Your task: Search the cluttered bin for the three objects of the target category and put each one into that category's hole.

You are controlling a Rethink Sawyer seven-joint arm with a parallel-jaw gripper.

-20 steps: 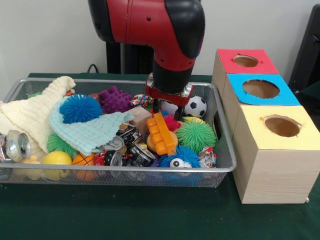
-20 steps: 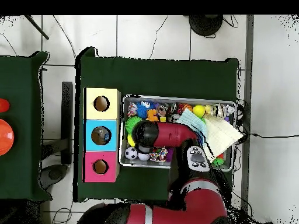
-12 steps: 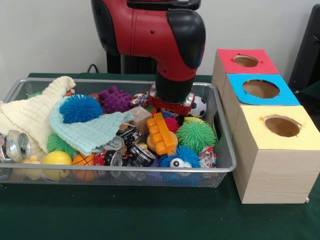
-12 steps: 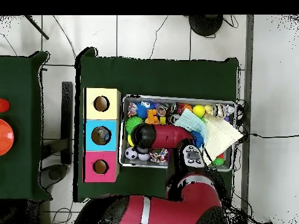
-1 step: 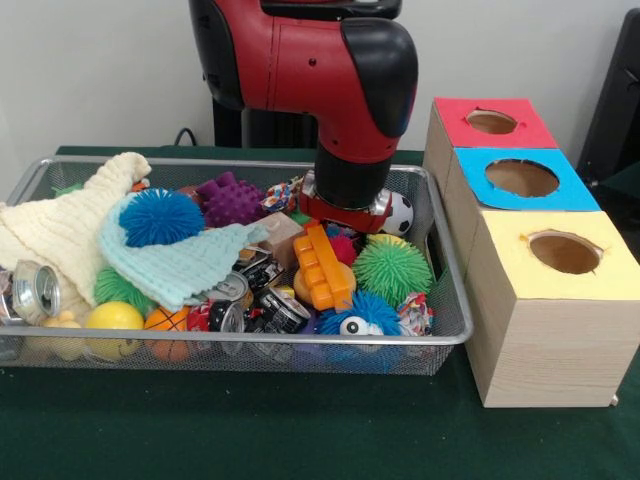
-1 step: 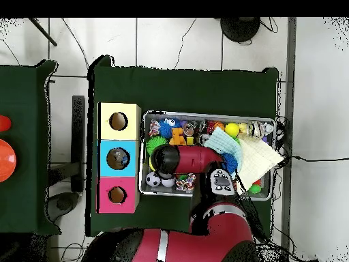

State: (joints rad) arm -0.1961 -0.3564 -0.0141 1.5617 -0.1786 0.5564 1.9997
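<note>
Arm [image 5: 340, 90] reached into bin [image 5: 445, 300] near its right end, above green ball [image 5: 392, 270]; jaw state could not be told

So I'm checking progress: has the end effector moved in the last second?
Yes. The end effector has shifted lower into the bin.

We take the wire bin [image 5: 440, 330] as our landmark. Our front camera sits low and close on the bin's open-table side, facing the arm [image 5: 330, 70] behind it, with the three holed boxes [image 5: 545, 300] to the bin's right. Our overhead camera looks straight down from high up, showing the bin [image 6: 144, 151], boxes [image 6: 103, 158] to its left, and surrounding floor. Both share bin, boxes and arm.
</note>
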